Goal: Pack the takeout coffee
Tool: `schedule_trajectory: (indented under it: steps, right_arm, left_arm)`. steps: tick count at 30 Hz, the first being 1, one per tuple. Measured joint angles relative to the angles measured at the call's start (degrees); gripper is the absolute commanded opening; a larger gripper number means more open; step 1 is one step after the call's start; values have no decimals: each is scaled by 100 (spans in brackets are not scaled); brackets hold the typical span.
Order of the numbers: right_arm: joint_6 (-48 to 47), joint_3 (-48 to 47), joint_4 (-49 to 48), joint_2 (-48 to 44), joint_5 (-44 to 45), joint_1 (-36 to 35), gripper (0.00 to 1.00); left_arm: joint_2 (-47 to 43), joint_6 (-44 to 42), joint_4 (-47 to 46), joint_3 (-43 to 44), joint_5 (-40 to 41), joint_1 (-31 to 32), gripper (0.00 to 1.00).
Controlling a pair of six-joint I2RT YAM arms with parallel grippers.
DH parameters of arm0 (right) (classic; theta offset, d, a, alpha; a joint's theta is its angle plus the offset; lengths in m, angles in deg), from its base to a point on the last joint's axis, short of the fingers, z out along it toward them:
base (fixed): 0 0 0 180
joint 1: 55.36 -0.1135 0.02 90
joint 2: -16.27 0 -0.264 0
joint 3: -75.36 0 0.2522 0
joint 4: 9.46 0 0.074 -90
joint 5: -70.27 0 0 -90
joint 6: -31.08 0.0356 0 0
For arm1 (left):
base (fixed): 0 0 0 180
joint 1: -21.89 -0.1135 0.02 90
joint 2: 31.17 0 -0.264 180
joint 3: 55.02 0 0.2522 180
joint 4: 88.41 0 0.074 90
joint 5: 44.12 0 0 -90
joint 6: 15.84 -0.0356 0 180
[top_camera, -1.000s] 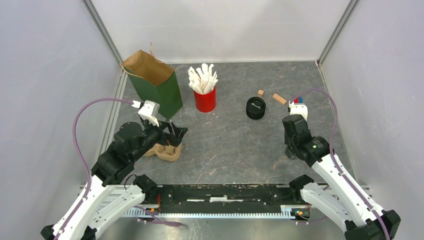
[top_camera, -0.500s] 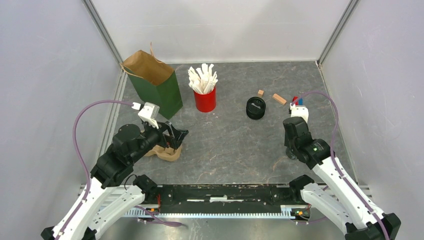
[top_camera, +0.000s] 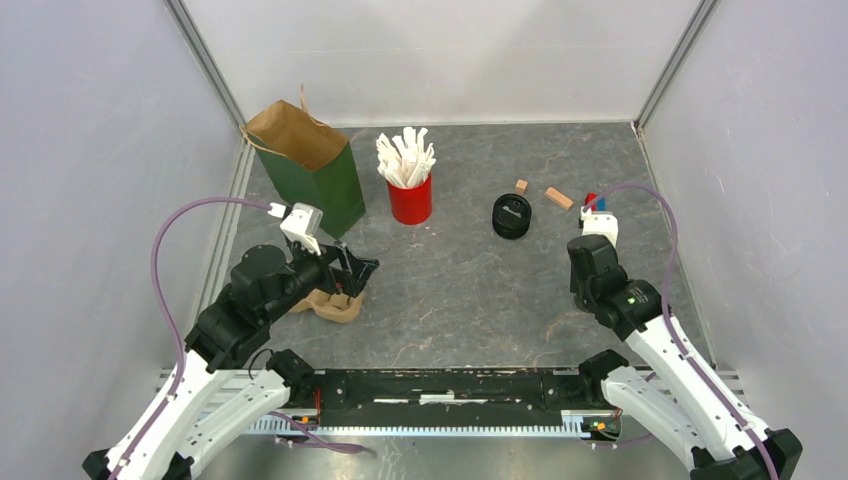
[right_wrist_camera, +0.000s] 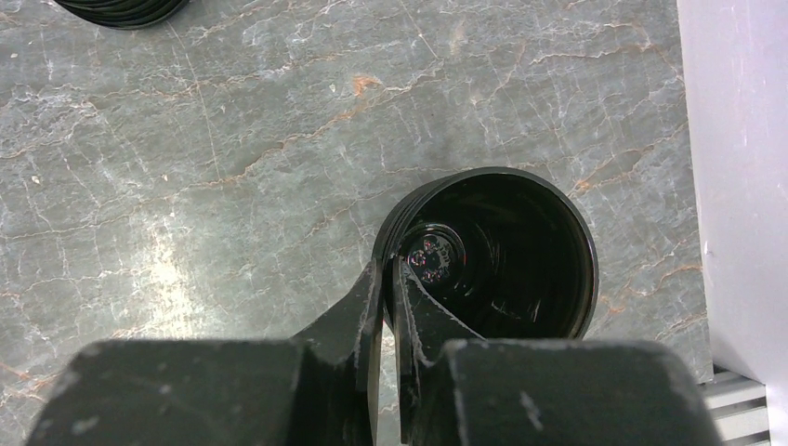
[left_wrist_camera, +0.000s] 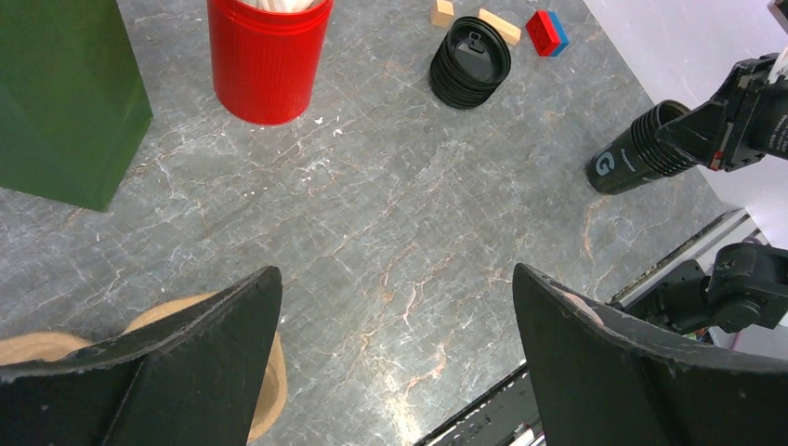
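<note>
Right claw shifted slightly | clamped on rim of black cup (one finger inside) | left claw spread apart

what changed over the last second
The right gripper, pinching the rim of the black cup, drifted slightly right and toward the near edge. The open left gripper barely shifted. The lid stack, red cup, green bag and wooden blocks stayed put.
</note>
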Motion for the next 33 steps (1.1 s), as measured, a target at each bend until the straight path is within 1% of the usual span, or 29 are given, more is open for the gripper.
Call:
schedule_trajectory:
  steps: [10, 12, 14, 19, 22, 28, 33]
  right_arm:
    - [17, 0, 22, 127, 332, 0, 14]
    - [44, 0, 15, 181, 385, -2, 17]
    - [63, 0, 7, 190, 428, 0, 22]
    - [116, 0, -22, 186, 411, 0, 25]
    - [118, -11, -20, 184, 376, 0, 25]
    - [114, -42, -20, 190, 313, 0, 19]
    - [111, -42, -22, 190, 293, 9, 19]
  left_arm:
    - [42, 13, -2, 0, -48, 0, 100]
    - [44, 13, 0, 0, -59, 2, 100]
    - [44, 15, 0, 0, -92, 0, 100]
    - [44, 15, 0, 0, -103, 0, 100]
    - [44, 15, 0, 0, -103, 0, 100]
    - [44, 15, 0, 0, -103, 0, 100]
    - [44, 15, 0, -2, -103, 0, 100]
